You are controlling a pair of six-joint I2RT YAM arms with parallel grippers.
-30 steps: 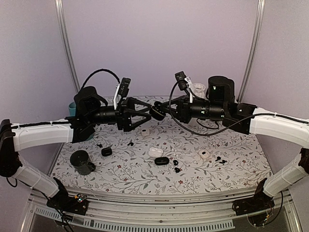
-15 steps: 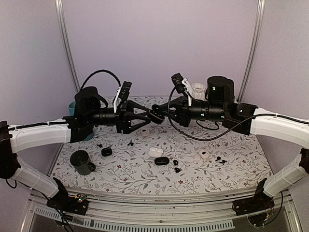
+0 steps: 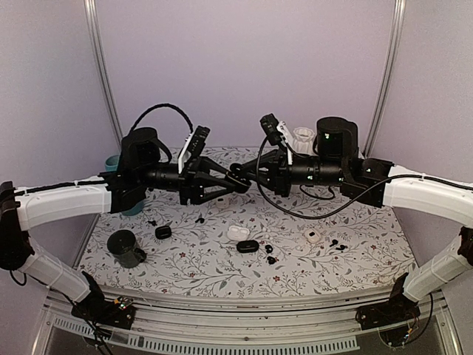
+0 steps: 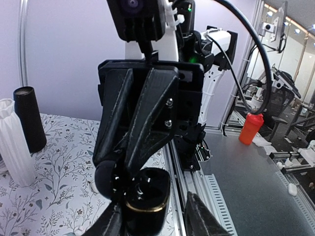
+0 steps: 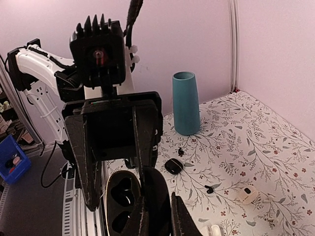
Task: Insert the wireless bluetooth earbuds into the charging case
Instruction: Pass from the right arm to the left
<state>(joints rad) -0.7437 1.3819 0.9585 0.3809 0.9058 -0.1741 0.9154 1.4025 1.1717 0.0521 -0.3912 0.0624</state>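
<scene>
Two tools now meet in mid-air above the table. Over the last second the left tool has slid in toward the right one and drawn its jaws from wide to narrow around the black charging case. The right tool stays clenched on that case, seemingly by its lid. In the left wrist view the left fingers flank the case body, one touching it and the other showing a sliver of gap, so I cannot tell whether they are gripping it yet. The right wrist view shows the case open, its wells dark, with no bud visible inside. The earbuds lie scattered on the table well below, and neither tool holds one. This looks like a handover or a two-handed bracing of the open case, with the insertion itself not yet begun.
</scene>
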